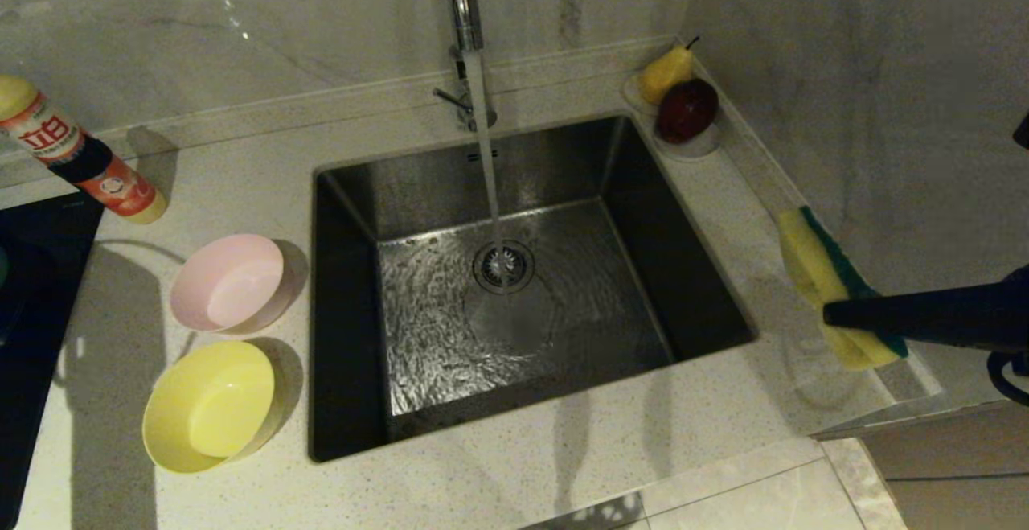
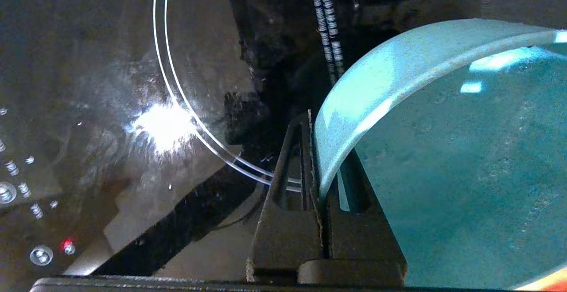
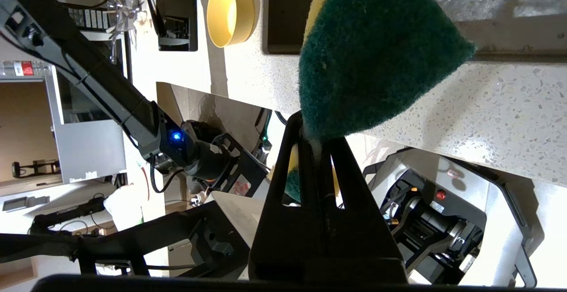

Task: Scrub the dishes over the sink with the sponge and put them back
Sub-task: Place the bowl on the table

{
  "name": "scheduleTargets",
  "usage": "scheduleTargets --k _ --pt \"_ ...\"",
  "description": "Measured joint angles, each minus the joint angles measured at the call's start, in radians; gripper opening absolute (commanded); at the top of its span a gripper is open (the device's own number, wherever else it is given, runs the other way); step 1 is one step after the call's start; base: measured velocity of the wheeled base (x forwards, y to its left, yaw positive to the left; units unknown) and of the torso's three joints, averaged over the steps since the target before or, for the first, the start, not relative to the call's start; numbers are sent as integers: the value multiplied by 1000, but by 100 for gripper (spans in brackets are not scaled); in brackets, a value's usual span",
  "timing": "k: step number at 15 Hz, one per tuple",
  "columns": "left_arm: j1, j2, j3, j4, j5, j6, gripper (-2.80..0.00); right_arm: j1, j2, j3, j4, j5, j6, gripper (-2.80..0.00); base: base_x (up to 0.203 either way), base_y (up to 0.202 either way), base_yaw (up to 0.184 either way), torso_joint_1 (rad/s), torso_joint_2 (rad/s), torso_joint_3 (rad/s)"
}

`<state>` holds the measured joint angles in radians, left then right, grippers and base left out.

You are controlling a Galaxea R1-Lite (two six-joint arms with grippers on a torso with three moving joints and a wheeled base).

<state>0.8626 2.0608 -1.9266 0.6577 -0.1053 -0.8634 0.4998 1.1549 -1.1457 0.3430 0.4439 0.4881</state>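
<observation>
Two grippers clamped | left gripper point(image 2: 316, 168) pinches blue bowl point(image 2: 443, 150) rim above black cooktop point(image 2: 110, 83) | right gripper point(image 3: 316, 146) holds sponge point(image 1: 832, 285) beside sink point(image 1: 514, 289), arm level

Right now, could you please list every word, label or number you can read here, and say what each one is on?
"立白": large red characters on the white label of the bottle lying on the counter.
Smaller print on the bottle: too small to read.
Small mark on the sink's back wall: unreadable.
</observation>
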Motion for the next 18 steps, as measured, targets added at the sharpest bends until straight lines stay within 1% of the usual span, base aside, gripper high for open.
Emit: scheduleTargets --k 3,7,8,9,10,14,18 --pt "13 32 -1 1 -54 0 -280 0 -3 0 0 1 0 -280 0 0 0 0 0 0" --pt "24 65 -2 0 -71 2 -280 0 -9 17 -2 1 -1 -280 0 0 0 0 0 0" --pt "25 66 -3 5 -94 2 -280 0 -9 19 -1 2 -1 -280 0 0 0 0 0 0" --pt "25 66 -3 5 -118 1 0 0 -9 19 -1 2 -1 -280 0 0 0 0 0 0" --pt "25 65 -3 3 -128 2 0 0 -10 20 -1 1 -1 -280 0 0 0 0 0 0" --pt "25 46 -3 -8 -131 3 0 0 -11 21 -1 1 -2 -280 0 0 0 0 0 0" --pt "29 -35 -3 -13 -141 3 0 0 -10 18 -2 1 -1 -280 0 0 0 0 0 0"
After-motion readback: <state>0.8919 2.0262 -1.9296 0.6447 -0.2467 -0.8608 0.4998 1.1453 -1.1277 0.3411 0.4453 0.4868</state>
